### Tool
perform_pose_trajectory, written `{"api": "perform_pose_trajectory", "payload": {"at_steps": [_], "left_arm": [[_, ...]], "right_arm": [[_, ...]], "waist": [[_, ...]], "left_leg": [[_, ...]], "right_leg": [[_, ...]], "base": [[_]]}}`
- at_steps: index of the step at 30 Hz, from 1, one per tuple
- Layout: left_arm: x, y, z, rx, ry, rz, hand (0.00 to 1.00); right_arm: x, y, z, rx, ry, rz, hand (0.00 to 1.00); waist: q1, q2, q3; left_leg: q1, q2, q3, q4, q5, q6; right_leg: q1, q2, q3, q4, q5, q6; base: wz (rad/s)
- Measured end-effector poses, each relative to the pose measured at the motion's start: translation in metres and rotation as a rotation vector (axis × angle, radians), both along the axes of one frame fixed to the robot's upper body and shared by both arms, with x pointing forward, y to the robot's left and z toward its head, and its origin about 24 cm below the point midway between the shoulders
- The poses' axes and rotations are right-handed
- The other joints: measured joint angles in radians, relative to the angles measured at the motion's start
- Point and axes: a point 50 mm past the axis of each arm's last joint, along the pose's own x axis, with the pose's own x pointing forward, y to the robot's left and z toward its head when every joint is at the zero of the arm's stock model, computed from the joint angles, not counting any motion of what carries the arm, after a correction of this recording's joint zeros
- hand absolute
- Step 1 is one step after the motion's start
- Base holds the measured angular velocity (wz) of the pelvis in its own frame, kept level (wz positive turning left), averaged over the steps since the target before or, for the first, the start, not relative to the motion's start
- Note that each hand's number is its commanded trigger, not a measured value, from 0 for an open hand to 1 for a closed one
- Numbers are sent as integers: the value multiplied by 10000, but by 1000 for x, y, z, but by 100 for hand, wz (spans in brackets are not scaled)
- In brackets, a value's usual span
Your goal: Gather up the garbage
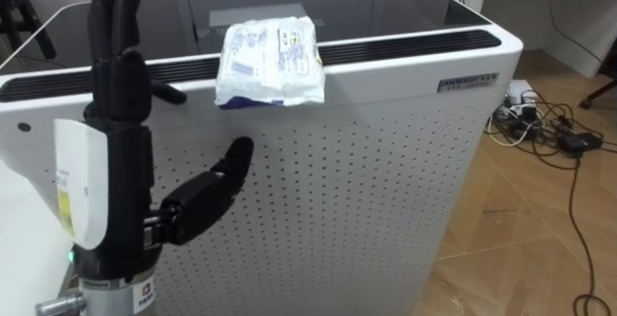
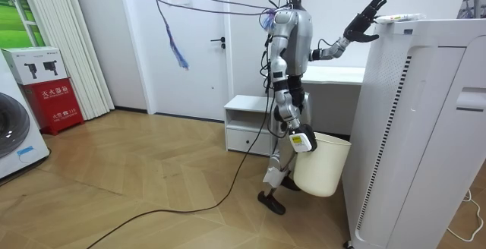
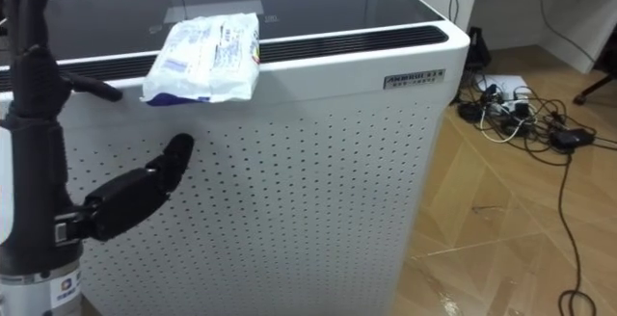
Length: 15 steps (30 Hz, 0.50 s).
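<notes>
**Operator:** Wooden floor [image 1: 521,239]; on it a tall white cabinet [image 1: 366,181] with a perforated front and a dark top, across the centre of the frame; I have the robot standing directly before it.

**Inspector:** Location of the garbage?

**Operator:** The crumpled white packet [image 1: 270,63] lies on the cabinet's front edge, upper centre of the frame, and appears to overhang slightly; nothing touches it.

**Inspector:** Hands?

**Operator:** My left hand [image 1: 120,90] is raised at the left of the frame, fingers straight, holding nothing; it is near the packet but apart from it. My right hand [image 2: 302,140] hangs low at centre frame in the room view, at the rim of the white bucket [image 2: 323,165]; I cannot tell whether it grips.

**Inspector:** Progress?

**Operator:** Early, in my judgement; the robot is in position, but the pick, the carry and the drop are all outstanding.

**Inspector:** Bucket contents?

**Operator:** Interior hidden from the room view; not determinable.
</notes>
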Motion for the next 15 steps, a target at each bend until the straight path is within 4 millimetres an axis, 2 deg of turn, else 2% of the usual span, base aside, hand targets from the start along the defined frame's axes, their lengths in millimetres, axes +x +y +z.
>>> {"api": "perform_pose_trajectory", "payload": {"at_steps": [7, 15], "left_arm": [[-1, -8, 17, 860, -958, -98, 0], [-1, -8, 19, 872, -1051, -85, 0]], "right_arm": [[-1, -1, 0, -14, 26, 65, 100], [-1, -1, 0, -48, 45, 151, 100]], "waist": [[-4, -15, 8], [-4, -31, 15]], "left_leg": [[18, -3, 0, -23, 0, 0], [21, -5, 1, -22, 0, 0]], "right_leg": [[5, -1, 5, -26, 0, 1], [5, -2, 7, -27, -1, 1]], "base": [[0], [0]]}}
